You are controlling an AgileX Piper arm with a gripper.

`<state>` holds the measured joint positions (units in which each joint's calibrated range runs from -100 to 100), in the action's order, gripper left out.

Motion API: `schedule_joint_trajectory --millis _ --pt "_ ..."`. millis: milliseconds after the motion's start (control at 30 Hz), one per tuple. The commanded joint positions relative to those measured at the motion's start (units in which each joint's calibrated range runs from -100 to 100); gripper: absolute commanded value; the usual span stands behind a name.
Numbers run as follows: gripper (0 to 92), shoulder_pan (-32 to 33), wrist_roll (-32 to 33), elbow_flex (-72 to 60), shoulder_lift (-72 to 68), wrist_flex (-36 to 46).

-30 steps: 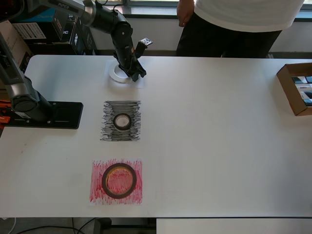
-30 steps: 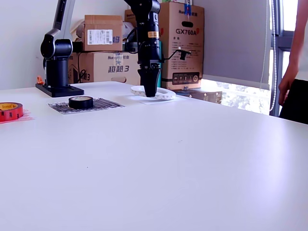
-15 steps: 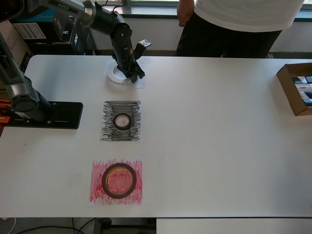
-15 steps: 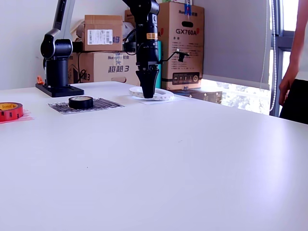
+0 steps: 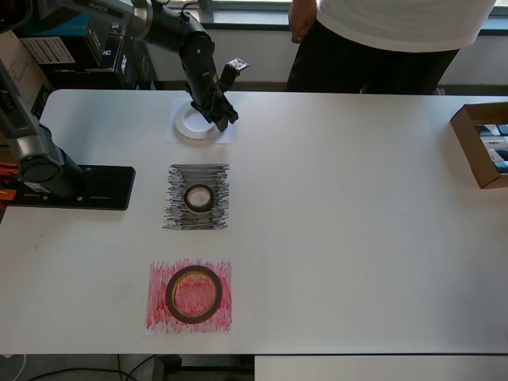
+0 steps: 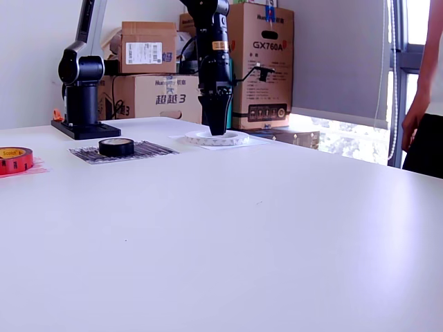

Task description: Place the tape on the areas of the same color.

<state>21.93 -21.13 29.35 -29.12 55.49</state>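
Observation:
The white tape ring [image 5: 193, 125] [image 6: 217, 138] lies flat on the plain white sheet [image 5: 225, 136] at the far side of the table. My gripper [image 5: 224, 121] [image 6: 217, 130] points down at the ring's rim, on the overhead view's right side. The fingers look close together, and I cannot make out a gap or whether they touch the rim. The small black roll [image 5: 199, 198] [image 6: 116, 146] sits on the black scribbled sheet [image 5: 176, 210]. The red roll [image 5: 194, 294] [image 6: 15, 159] rests on the red scribbled sheet [image 5: 158, 313].
The arm's black base plate [image 5: 79, 187] stands at the overhead view's left. A person [image 5: 389, 40] stands behind the far edge. An open cardboard box [image 5: 481, 143] sits at the right edge. Stacked cartons [image 6: 263, 62] fill the background.
The white ring hung tilted off the sheet in my gripper a second ago. It now lies flat on the white sheet, and the gripper has shifted slightly upward.

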Motion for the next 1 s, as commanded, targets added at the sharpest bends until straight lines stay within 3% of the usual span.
schedule_joint_trajectory --millis 0,533,867,967 --pt "47.9 -0.6 0.0 -2.0 2.1 0.6" --pt "47.1 -12.1 -2.8 -2.2 41.5 -0.2" --pt "16.5 -12.6 -5.2 1.5 60.5 -0.3" --pt "11.0 -12.5 -9.1 4.4 67.4 -0.3"
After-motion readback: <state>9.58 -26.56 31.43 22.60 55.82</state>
